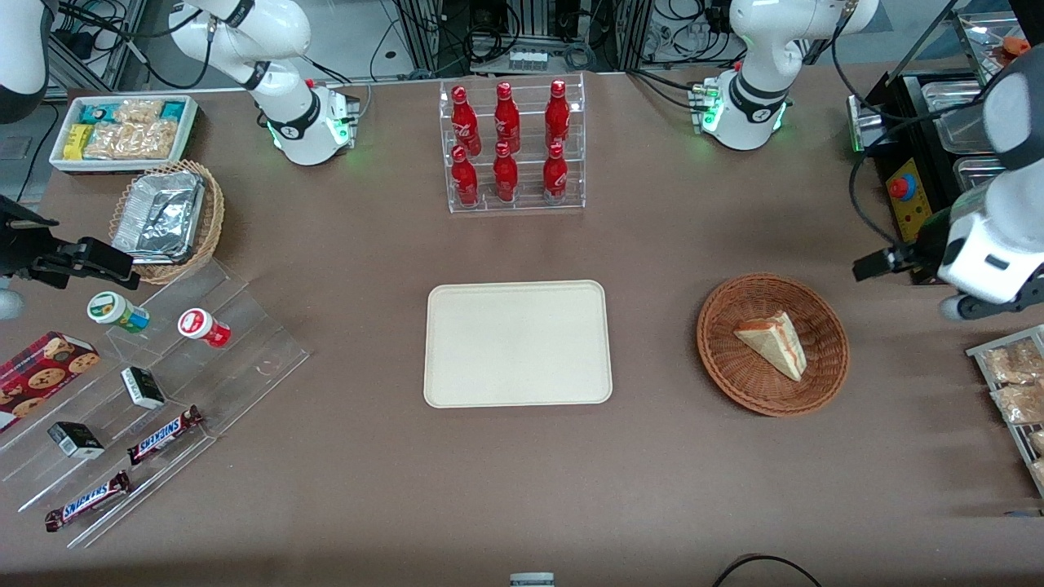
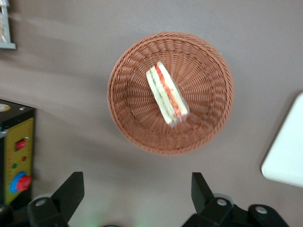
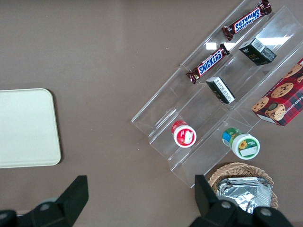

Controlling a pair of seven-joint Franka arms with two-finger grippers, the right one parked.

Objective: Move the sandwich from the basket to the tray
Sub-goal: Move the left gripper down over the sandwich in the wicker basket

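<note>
We find the gripper (image 2: 135, 198) released and wide, poised above and apart from the basket (image 1: 718, 371), since the sandwich (image 1: 773, 344) lies inside it awaiting transfer to the empty tray (image 1: 517, 343).

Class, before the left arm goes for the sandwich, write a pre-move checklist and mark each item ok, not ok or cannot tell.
1. Sandwich lies in the basket, uncovered: ok.
2. Gripper jaws open, holding nothing: ok.
3. Gripper above the table beside the basket, not yet over the sandwich: not ok.
4. Tray surface bare for placing: ok.
5. Tabletop between basket and tray free of items: ok.
6. Jaws set wide enough for the wedge: cannot tell.
</note>
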